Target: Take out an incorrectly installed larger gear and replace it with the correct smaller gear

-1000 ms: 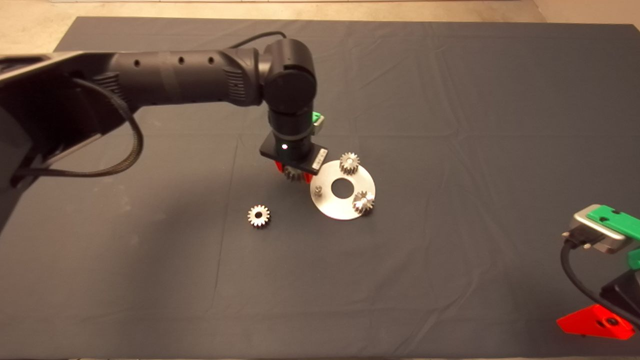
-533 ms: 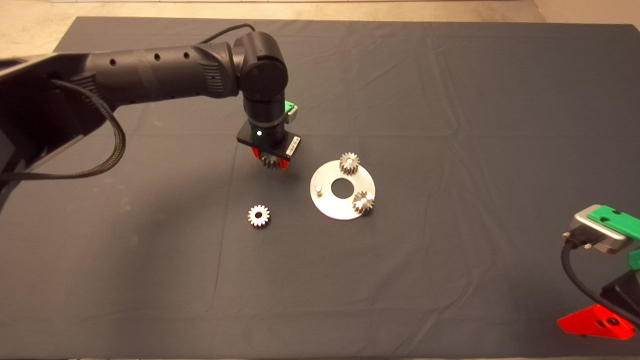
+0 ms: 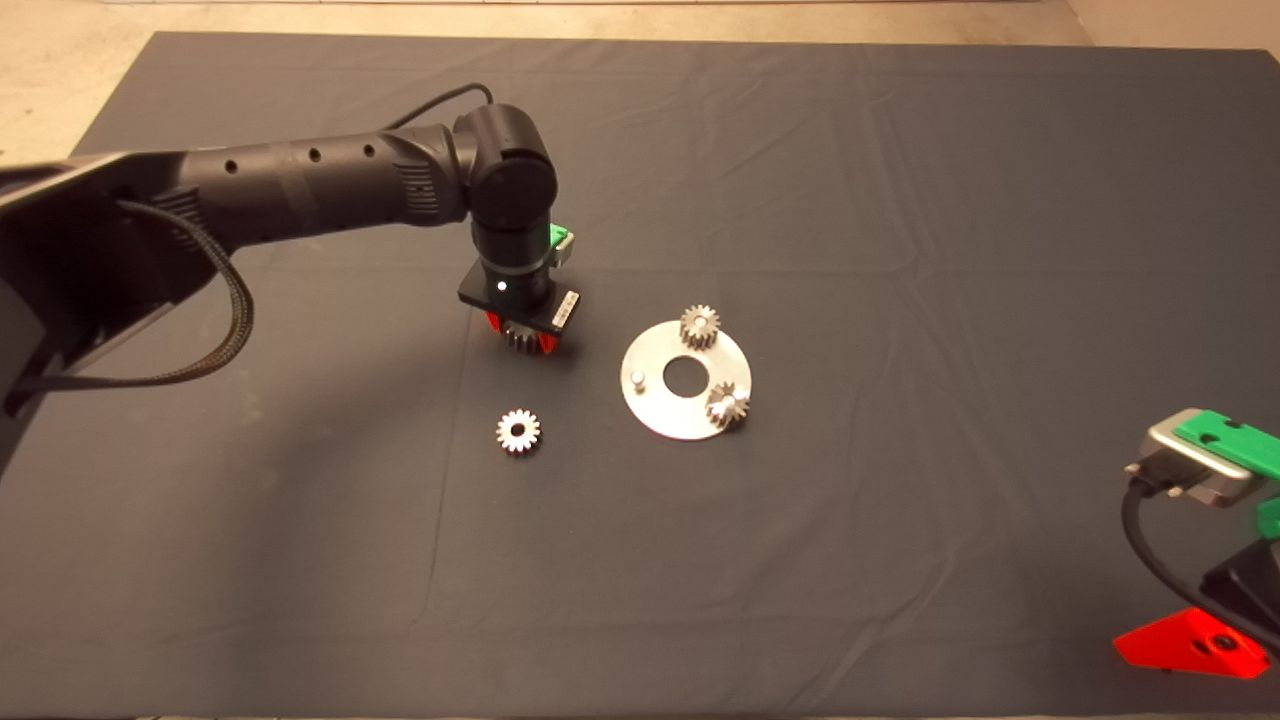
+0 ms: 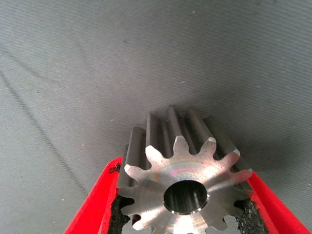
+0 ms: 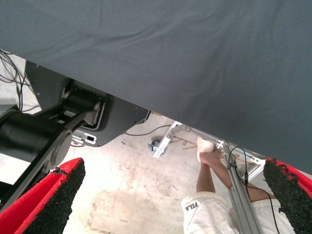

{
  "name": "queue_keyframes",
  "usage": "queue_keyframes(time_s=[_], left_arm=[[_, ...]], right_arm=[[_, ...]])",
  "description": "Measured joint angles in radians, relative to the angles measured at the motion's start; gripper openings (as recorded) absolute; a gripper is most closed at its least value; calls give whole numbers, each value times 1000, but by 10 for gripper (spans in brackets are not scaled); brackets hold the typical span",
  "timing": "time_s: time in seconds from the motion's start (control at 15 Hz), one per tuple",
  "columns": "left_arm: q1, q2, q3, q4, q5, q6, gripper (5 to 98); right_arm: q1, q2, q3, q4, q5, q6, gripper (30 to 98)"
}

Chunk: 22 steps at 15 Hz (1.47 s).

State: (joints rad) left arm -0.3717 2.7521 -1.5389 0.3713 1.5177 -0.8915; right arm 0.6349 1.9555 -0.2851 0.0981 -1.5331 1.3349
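left gripper clamped on the larger gear above the mat, right gripper parked, fingers apart.

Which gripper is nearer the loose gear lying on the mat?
Left. The left gripper, shut on the larger gear, hovers just beyond the loose gear, towards the mat's far edge. The right gripper waits open at the lower right edge, far off.
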Motion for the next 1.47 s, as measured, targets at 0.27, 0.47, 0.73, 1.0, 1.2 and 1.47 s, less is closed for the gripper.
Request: queue_keyframes(time_s=[0.27,0.47,0.73,1.0,1.2,1.47], left_arm=[[0,-13,1,0,0,0,488],[0,-18,2,0,0,0,536],[-11,-39,42,-4,1,-8,585],[-79,-133,236,-41,2,-115,635],[-92,-181,401,-88,3,-267,681],[-101,-224,518,-111,3,-384,732]], right_arm=[[0,0,0,0,0,0,968],[0,0,0,0,0,0,968],[0,0,0,0,0,0,968],[0,0,0,0,0,0,968],[0,1,0,0,1,0,968],[0,0,0,0,1,0,968]])
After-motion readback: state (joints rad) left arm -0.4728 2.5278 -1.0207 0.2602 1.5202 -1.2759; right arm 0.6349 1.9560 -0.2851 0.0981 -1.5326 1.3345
